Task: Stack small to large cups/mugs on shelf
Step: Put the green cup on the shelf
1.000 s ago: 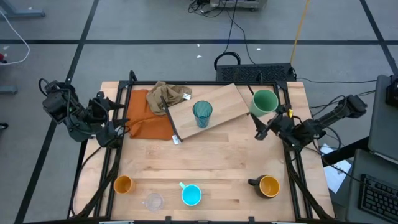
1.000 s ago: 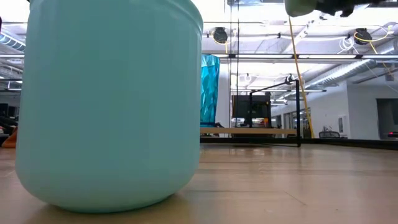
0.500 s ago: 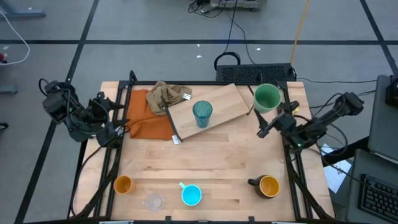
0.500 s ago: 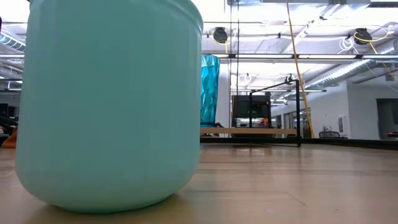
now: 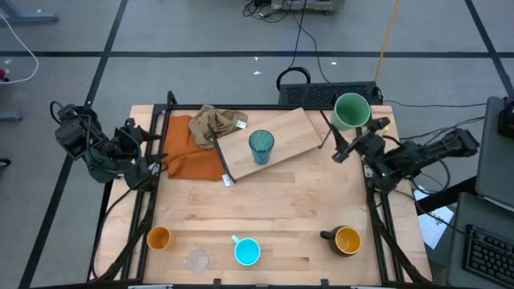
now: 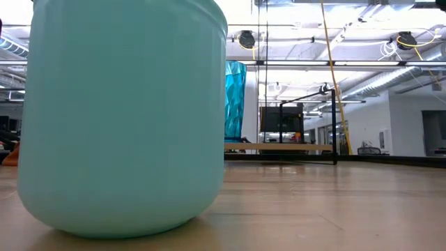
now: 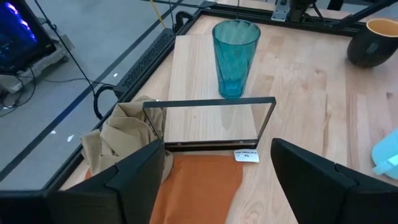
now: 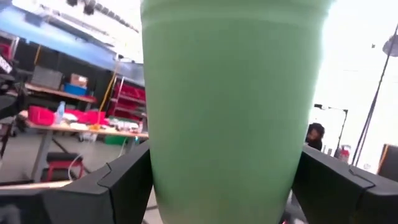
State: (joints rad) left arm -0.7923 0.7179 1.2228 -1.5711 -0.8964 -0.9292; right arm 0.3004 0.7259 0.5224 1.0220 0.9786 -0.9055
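My right gripper [image 5: 354, 127] is shut on the green cup [image 5: 351, 111] and holds it in the air over the table's far right corner, beside the shelf [image 5: 281, 138]. That cup [image 8: 230, 106] fills the right wrist view. The teal tumbler [image 5: 261, 147] stands by its base on the shelf board. Along the near edge stand the orange cup [image 5: 159, 238], the clear glass [image 5: 197, 260], the light-blue mug [image 5: 247, 251] and the black mug [image 5: 346, 239]. My left gripper [image 5: 152, 164] waits open at the left edge, over the orange cloth [image 7: 199, 186]. My right gripper pinches the green cup by its side wall [image 8: 161, 180], one finger [image 8: 121, 186] on each side. The fingers come about level from the table's right side. The cup is lifted clear and upright, its mouth up.
An orange cloth [image 5: 191, 151] and a crumpled beige cloth [image 5: 217, 122] lie at the shelf's left end. A black frame rail [image 5: 337, 104] runs along the far edge under the held cup. Bare wood [image 5: 273, 201] lies between the shelf and the near row of cups.
My right gripper has carried the green cup upward and toward the table's far edge, a little to the right. The cup's bottom has left the top of the low view. The fingers stay shut on it.
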